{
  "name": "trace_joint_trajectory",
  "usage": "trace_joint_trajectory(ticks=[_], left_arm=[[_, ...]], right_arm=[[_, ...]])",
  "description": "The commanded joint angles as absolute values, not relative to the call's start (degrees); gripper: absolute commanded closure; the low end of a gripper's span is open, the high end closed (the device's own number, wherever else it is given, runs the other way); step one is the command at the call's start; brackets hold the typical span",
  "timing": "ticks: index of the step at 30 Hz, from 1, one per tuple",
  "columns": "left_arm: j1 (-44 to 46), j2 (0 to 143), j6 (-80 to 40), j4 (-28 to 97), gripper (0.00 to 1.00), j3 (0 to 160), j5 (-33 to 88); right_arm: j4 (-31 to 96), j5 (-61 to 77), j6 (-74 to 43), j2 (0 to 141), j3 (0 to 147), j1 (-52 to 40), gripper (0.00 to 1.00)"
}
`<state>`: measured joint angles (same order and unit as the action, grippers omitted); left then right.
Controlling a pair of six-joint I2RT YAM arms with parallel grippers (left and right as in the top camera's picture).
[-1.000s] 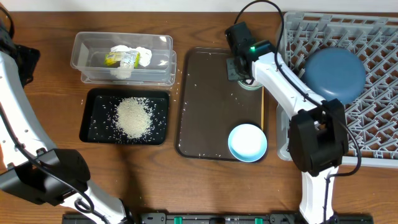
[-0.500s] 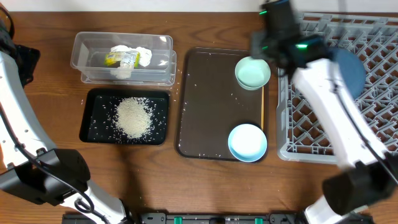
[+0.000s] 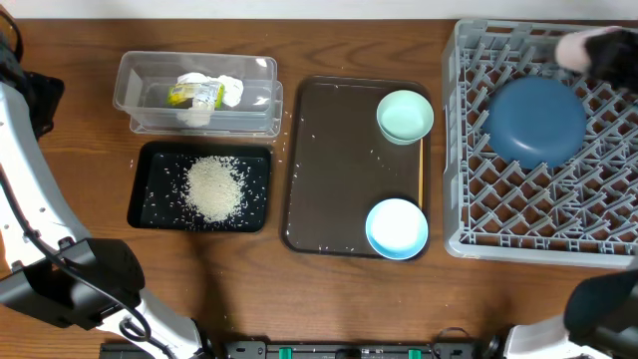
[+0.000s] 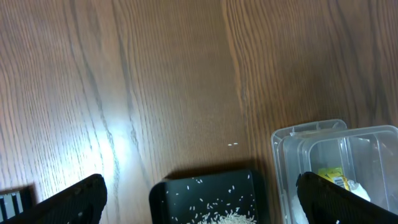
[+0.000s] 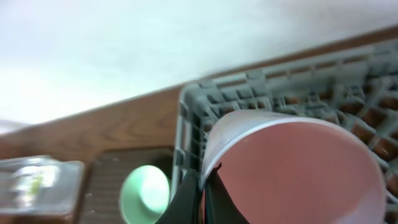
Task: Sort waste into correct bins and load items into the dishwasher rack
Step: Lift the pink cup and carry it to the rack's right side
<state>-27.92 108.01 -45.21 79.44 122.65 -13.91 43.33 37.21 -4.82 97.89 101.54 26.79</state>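
White shells and black joints are showing on both arms.

Far to the left of the dishwasher rack (image 3: 498, 244), the left arm (image 3: 25, 189) is showing a long, smooth white link that is ending in a bulky matt-black joint housing, with a thin black cable curving by its upper end. The left gripper (image 4: 202, 199) is showing two blunt black fingers (image 4: 68, 199). At the rack's near right corner, the right arm (image 3: 603, 299) is showing a rounded black joint above a white link. The right gripper (image 5: 202, 196) is showing slim dark fingertips.
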Motion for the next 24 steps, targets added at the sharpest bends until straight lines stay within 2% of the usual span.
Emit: trace_joint_trajectory(ticks=[1, 8, 16, 20, 24], left_arm=[[-27.94, 108.36, -45.32, 79.61, 0.0, 122.8, -14.61], [-27.94, 108.36, -45.32, 79.61, 0.0, 122.8, -14.61], [-27.94, 108.36, -45.32, 79.61, 0.0, 122.8, -14.61], [-27.94, 108.36, -45.32, 79.61, 0.0, 122.8, -14.61], [-27.94, 108.36, -45.32, 79.61, 0.0, 122.8, -14.61]], right_arm=[[41.8, 58.46, -0.78, 100.82, 101.78, 32.45, 0.99], [38.39, 64.14, 1.17, 109.45, 101.78, 39.35, 0.99], [23.38, 83.46, -2.85, 121.97, 101.78, 42.76, 0.99], [17.34, 84.49, -9.82, 126.52, 101.78, 43.22, 0.99], [14.98, 84.44, -10.7, 128.95, 101.78, 43.64, 0.99]])
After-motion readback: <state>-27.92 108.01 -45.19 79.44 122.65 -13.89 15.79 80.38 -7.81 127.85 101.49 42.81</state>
